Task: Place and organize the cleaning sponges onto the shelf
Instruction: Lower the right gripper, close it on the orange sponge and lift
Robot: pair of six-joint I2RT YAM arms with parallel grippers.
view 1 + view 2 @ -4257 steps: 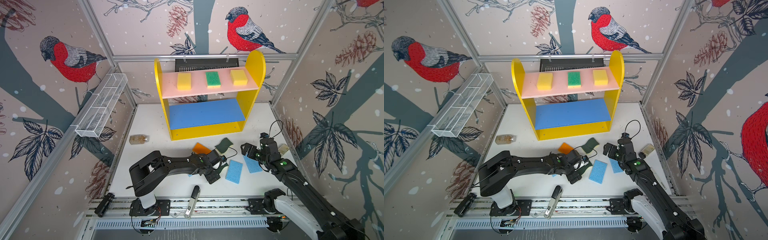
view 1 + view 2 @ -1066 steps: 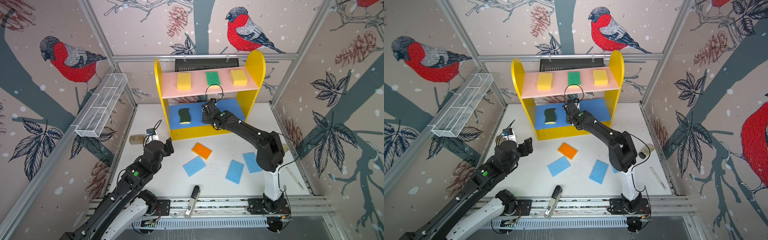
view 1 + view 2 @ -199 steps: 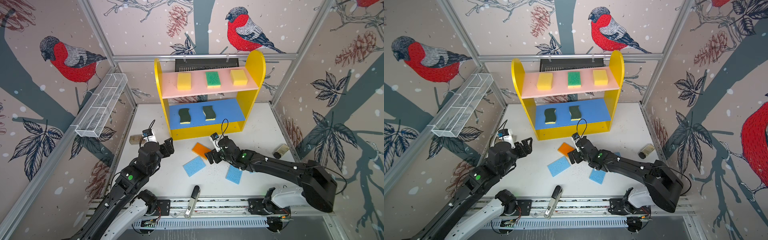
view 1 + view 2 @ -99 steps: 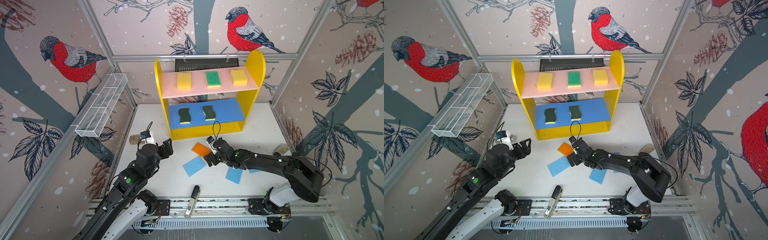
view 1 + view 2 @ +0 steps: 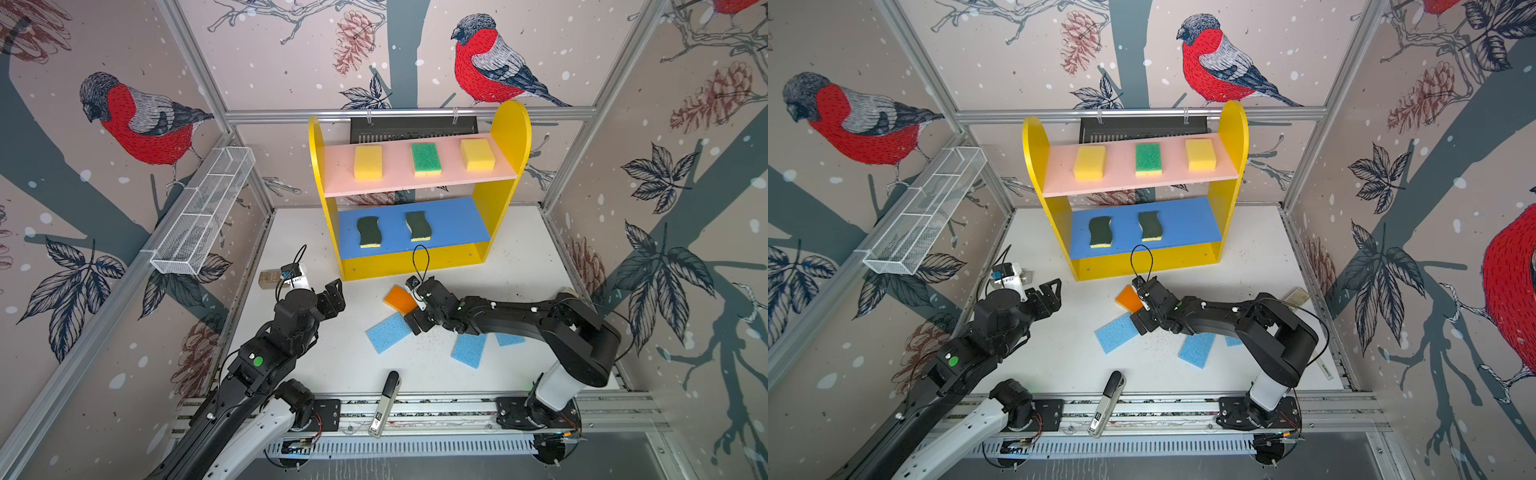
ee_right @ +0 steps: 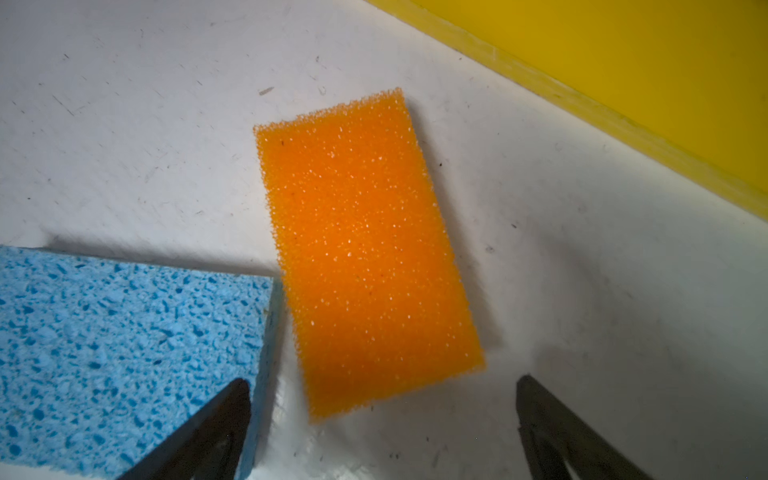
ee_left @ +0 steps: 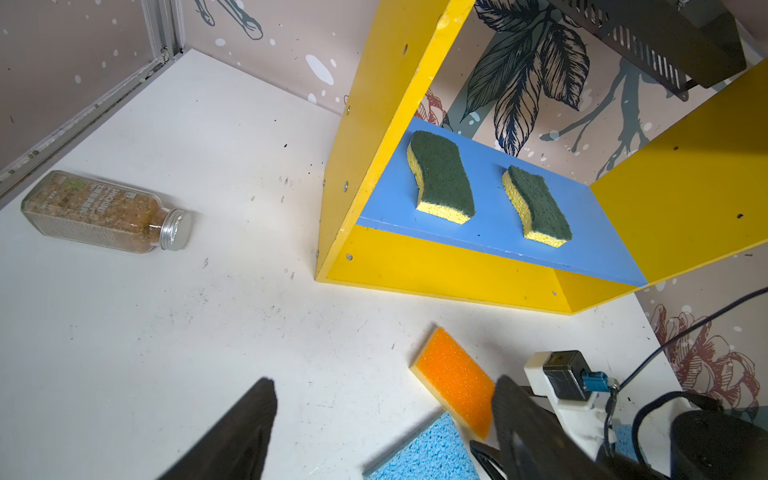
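**Orange sponge next: pinch it across the narrow width**

Orange foam up, the orange-topped sponge (image 6: pixel 365 249) lies flat on the table (image 5: pixel 519 266) just in front of the shelf (image 5: pixel 505 137), not yet on any board. My right gripper (image 6: pixel 382 386) hangs over its near end with the jaws spread wide and nothing between them. My left gripper (image 7: pixel 382 382) hovers apart on its own side, also released and empty.

In the right wrist view the sponge's long axis runs away from the gripper, slightly skewed. One short end points toward the shelf's yellow base and the other toward my fingers, so the jaws already straddle the short width. In both top views that axis sits on a slant to the shelf front.

To do this well, I judge I should twist the wrist a little to square the jaws to the long edges before lowering. A light blue sponge (image 6: pixel 124 332) has a corner just beside one long edge, perhaps touching, and one finger hangs over it. I would nudge away from it so it isn't caught in the pinch. Then I would lift and carry to the free end of the blue lower board (image 5: pixel 453 224).
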